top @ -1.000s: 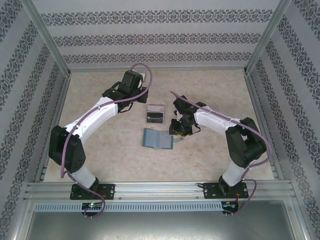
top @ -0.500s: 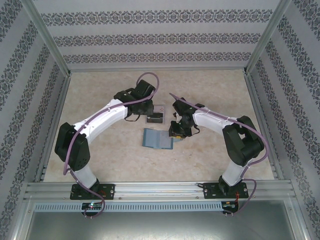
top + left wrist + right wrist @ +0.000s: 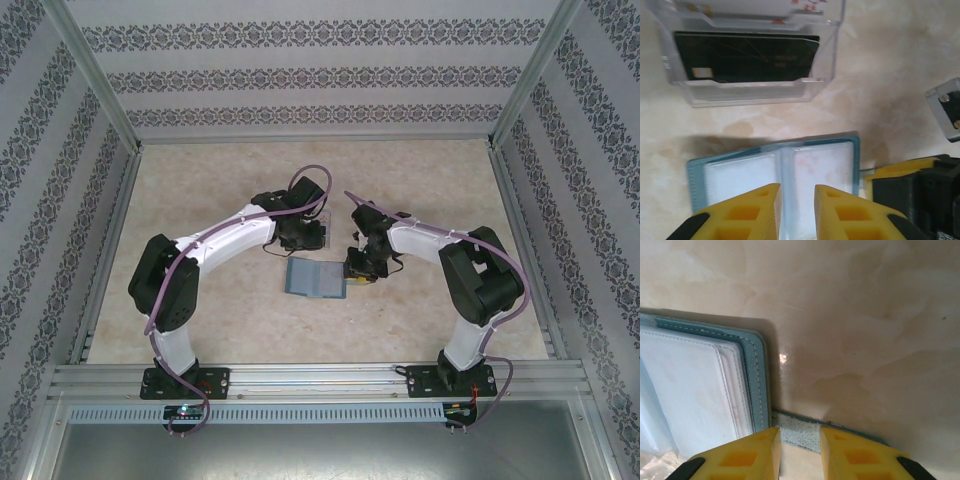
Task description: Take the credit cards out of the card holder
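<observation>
Found the card holder (image 3: 315,279) lying open like a book near the middle of the tabletop (image 3: 190,180), sleeves facing up (contents of the pale sleeves not discernible). Noted one dark credit card (image 3: 745,57) lying in the clear tray (image 3: 755,92) just beyond the holder. Observed the left arm arched in from its base with the wrist bent down over the tray. Found the left hand (image 3: 796,195) poised above the holder's centre fold, fingers a narrow gap apart and nothing between them. Observed the right arm folded sharply at the elbow, with the right hand (image 3: 800,440) lowered at the holder's right edge. Noted its fingers likewise slightly apart, tips down at the strap tab (image 3: 798,429), visible in the gap between them.
</observation>
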You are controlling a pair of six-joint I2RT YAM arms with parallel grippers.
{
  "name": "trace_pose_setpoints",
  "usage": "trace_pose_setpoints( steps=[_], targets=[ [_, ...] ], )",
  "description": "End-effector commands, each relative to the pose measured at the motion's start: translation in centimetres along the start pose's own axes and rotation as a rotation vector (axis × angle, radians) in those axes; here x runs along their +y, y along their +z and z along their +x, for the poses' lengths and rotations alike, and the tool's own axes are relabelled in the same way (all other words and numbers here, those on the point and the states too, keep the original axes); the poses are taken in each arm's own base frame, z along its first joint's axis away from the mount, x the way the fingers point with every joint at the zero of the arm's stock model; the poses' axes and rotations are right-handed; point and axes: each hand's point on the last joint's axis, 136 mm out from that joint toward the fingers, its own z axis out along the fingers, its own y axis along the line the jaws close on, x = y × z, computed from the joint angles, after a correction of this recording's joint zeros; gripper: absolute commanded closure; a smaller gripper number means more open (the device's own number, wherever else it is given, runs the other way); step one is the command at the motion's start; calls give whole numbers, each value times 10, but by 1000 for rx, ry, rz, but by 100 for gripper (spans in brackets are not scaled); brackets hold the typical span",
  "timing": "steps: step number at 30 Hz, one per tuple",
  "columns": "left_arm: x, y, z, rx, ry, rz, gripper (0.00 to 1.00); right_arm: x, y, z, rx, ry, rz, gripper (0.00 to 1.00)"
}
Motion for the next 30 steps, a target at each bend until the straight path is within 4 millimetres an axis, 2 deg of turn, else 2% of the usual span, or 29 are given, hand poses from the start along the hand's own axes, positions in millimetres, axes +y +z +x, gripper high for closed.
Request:
trace_pose_setpoints(
  steps=[1,6,13,22,30],
  targets=[
    [-23,3,7,11,-50,131,78,-7,6,5,23,3,2,71],
    [-36,28,27,129,-102,203,78,-7,5,4,21,4,0,72],
    [-50,51,43,217,-123,256,78,-6,5,4,24,3,-4,71],
    [-36,72,63,278,-134,181,77,-4,2,2,18,4,-4,71],
    [-27,80,71,306,-124,132,74,-3,2,3,19,1,-4,72]
  ],
)
